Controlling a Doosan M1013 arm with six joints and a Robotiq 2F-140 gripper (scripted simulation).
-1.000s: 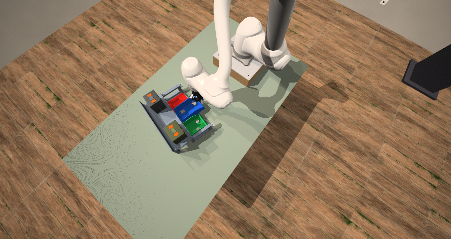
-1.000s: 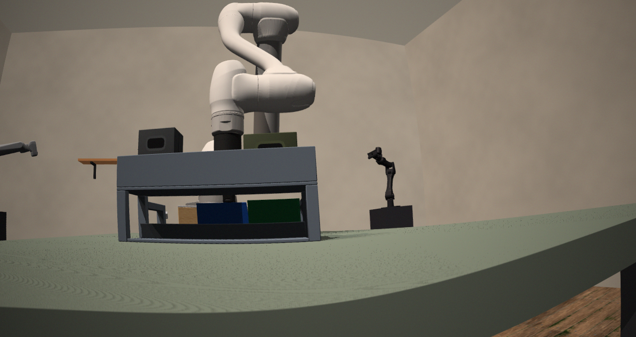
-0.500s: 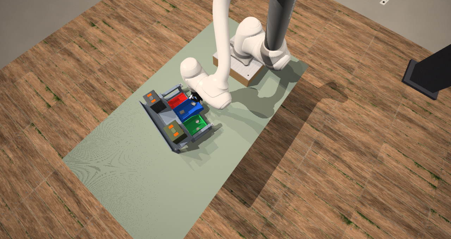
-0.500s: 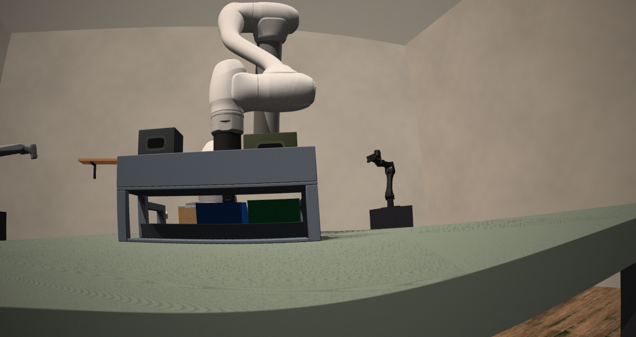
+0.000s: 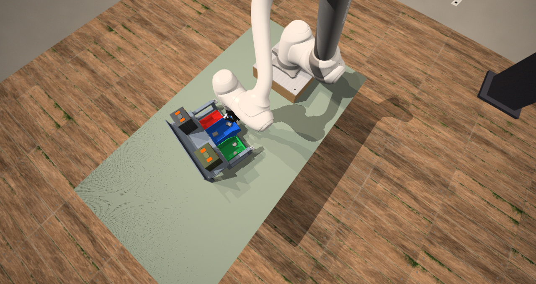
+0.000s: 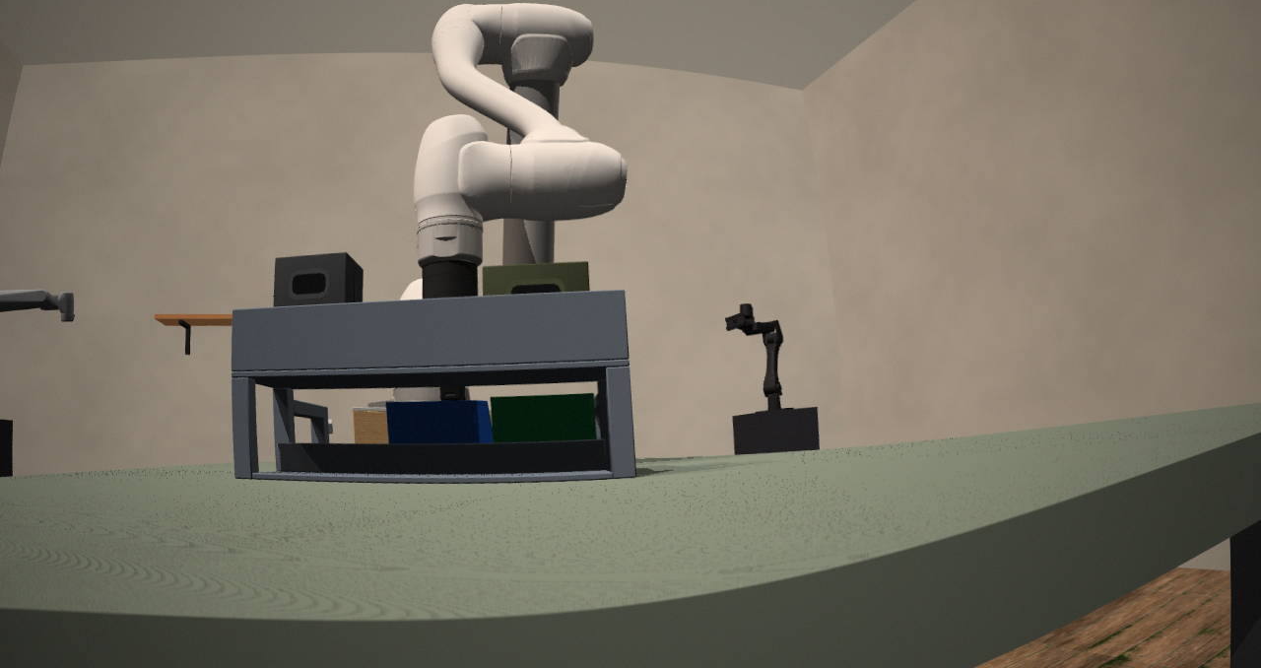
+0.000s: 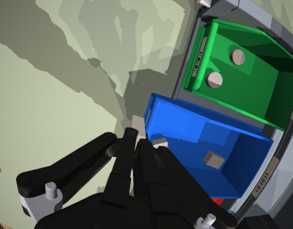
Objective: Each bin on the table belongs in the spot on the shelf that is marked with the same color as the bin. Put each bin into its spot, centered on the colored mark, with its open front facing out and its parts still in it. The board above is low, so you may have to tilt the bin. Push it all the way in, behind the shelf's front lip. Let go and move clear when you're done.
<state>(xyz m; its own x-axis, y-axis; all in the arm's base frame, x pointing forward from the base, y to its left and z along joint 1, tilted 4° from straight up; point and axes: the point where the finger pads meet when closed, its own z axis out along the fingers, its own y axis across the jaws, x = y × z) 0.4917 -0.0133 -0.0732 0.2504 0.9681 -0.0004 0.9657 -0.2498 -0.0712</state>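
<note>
Three bins sit in the shelf (image 5: pixel 187 144); the blue bin (image 7: pixel 206 159) juts out just ahead of the gripper (image 7: pixel 135 142), whose fingers are pressed together, empty. Next, likely shove it deeper behind the lip.

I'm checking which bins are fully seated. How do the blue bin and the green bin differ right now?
The blue bin sticks out past the shelf's front edge, while the green bin sits further in. The blue bin holds blocky grey parts, the green bin round ones. The shut gripper is at the blue bin's front rim; nothing is near the green bin. Both face open-front outward, side by side.
</note>
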